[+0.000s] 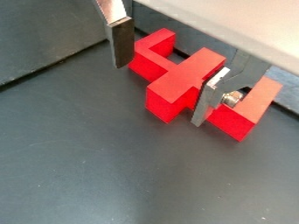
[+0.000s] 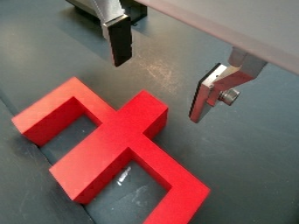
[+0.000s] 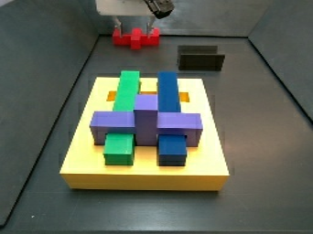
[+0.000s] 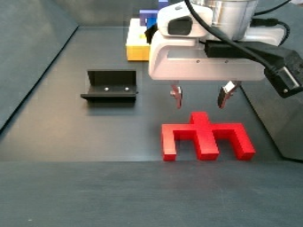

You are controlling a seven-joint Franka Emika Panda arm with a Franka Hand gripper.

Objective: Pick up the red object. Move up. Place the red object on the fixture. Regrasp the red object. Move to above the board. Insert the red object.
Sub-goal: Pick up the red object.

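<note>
Even bright overhead light; soft short shadows; faint floor glare; wrist views slightly soft.

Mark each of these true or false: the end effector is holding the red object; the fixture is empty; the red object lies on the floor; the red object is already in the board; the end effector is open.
1. The end effector is holding the red object. False: it hovers just above the piece, fingers not closed on it.
2. The fixture is empty. True.
3. The red object lies on the dark floor. True.
4. The red object is already in the board. False: it lies apart from the yellow board.
5. The end effector is open. True.
</note>
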